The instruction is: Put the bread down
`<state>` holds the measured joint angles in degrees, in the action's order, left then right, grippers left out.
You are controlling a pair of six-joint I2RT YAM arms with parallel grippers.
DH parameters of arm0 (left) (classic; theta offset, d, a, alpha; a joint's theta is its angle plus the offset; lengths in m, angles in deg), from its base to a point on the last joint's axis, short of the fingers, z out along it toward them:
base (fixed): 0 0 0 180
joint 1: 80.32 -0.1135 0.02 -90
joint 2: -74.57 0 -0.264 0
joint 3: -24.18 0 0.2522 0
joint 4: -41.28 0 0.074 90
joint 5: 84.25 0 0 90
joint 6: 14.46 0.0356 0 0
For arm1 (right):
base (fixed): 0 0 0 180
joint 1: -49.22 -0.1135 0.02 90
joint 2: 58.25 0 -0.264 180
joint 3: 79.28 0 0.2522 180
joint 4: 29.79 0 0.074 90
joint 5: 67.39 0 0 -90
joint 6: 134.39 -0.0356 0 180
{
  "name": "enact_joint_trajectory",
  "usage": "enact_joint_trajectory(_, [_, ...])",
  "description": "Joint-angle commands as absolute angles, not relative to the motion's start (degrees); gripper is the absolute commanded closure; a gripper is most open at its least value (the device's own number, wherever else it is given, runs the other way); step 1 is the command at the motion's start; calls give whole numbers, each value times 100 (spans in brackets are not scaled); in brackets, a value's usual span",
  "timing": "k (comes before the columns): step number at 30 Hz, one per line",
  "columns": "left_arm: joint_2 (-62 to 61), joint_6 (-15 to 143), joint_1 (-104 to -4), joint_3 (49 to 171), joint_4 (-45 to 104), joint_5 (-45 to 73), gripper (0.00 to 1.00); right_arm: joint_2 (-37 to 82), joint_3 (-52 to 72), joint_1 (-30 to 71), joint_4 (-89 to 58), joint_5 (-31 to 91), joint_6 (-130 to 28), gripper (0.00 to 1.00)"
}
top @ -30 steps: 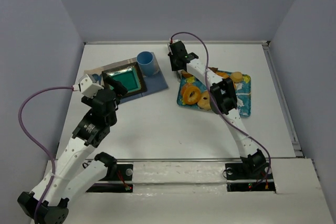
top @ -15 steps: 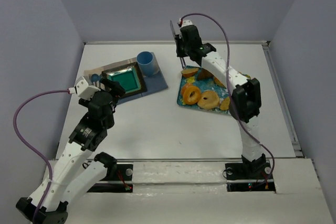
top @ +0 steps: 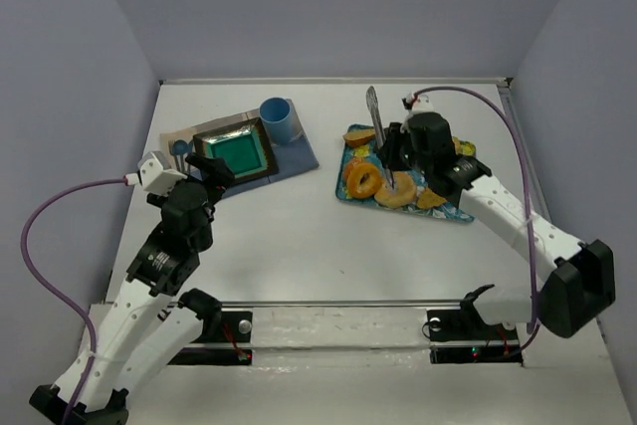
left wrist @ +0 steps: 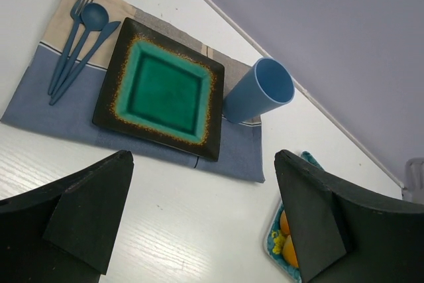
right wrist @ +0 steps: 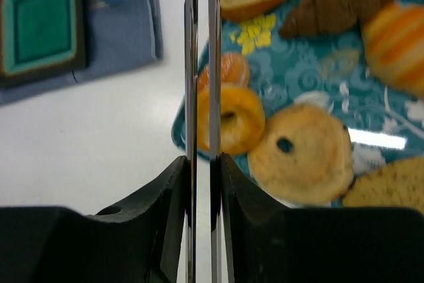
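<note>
Several breads lie on a teal patterned tray (top: pixel 460 212): a yellow ring (top: pixel 360 179), a pale bagel (top: pixel 398 189) and a cut slice (top: pixel 360 136). My right gripper (top: pixel 398 151) hovers over the tray's left half, shut on metal tongs (top: pixel 374 111) that stick out towards the back. In the right wrist view the two tong blades (right wrist: pixel 191 64) run between the fingers, over the yellow ring (right wrist: pixel 232 117) and beside the bagel (right wrist: pixel 305 157). The tongs hold no bread. My left gripper (left wrist: pixel 202 217) is open and empty, near the green plate (left wrist: pixel 165 91).
The green square plate (top: pixel 236 153) sits on a blue-and-beige placemat (top: pixel 299 158) with a blue cup (top: pixel 281 119) behind it and blue cutlery (left wrist: pixel 79 41) on its left. A brown croissant (right wrist: pixel 338 1) lies at the tray's far side. Walls enclose the table.
The right arm has swung from the table's back towards the near right, its elbow now far out right, still holding the tongs over the tray. The left arm has drawn back slightly.
</note>
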<state>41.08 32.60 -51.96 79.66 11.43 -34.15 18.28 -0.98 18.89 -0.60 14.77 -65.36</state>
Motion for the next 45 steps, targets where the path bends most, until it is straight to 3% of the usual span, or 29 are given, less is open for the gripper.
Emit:
enact_joint_trajectory(1, [4267, 3221, -5237, 7881, 1407, -3433, 1, 654, -837, 1916, 382, 1961, -6944, 67])
enact_joint_trajectory(8, [4284, 3195, -5228, 7855, 1407, -3406, 1, -446, -1401, 1916, 928, 1891, -7410, 51])
enact_joint_trajectory(13, [4276, 3195, -5228, 7855, 1416, -3371, 1, -508, -1375, 1916, 1456, 1892, -7410, 46])
enact_joint_trajectory(30, [4004, 3247, -5237, 7864, 1531, -3327, 1, -921, -2148, 1916, 1790, 2472, -7278, 47])
enact_joint_trajectory(41, [4012, 3256, -5228, 7872, 1539, -3310, 1, -218, -2113, 1916, 1403, 2445, -7199, 48])
enact_joint_trajectory(45, [4012, 3256, -5237, 7864, 1539, -3310, 1, 54, -2061, 1916, 1149, 2393, -7278, 53])
